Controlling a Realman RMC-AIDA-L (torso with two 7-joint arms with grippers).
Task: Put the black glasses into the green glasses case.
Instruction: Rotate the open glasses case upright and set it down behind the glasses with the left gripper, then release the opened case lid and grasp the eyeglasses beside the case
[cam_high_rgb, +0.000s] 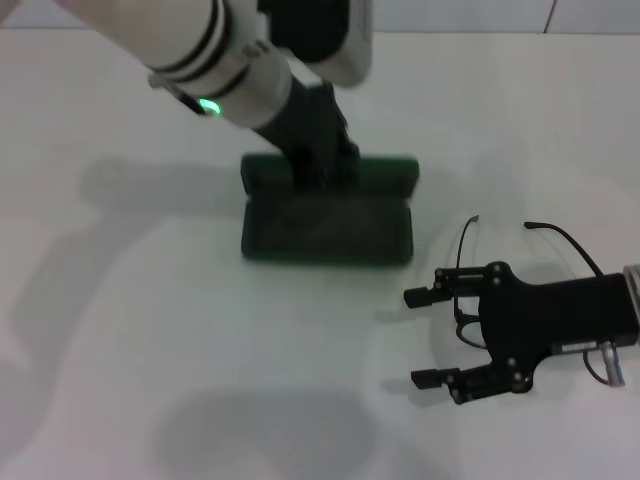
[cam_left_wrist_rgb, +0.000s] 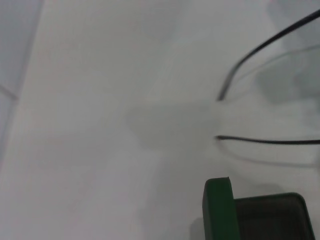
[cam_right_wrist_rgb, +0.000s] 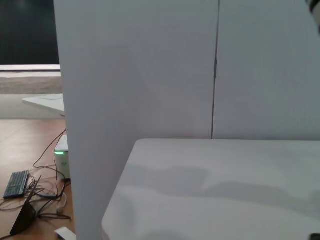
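The green glasses case is held open above the middle of the white table, its lid standing up at the far side. My left gripper is at the lid's middle, reaching in from the upper left. The black glasses lie right of the case, partly under my right gripper, which is open with its fingers pointing left. Only the two temple arms and a bit of frame show. The left wrist view shows a corner of the case and both temple arms of the glasses.
The white table spreads around the case. The right wrist view shows the table's far part, white wall panels and a floor with cables beyond its edge.
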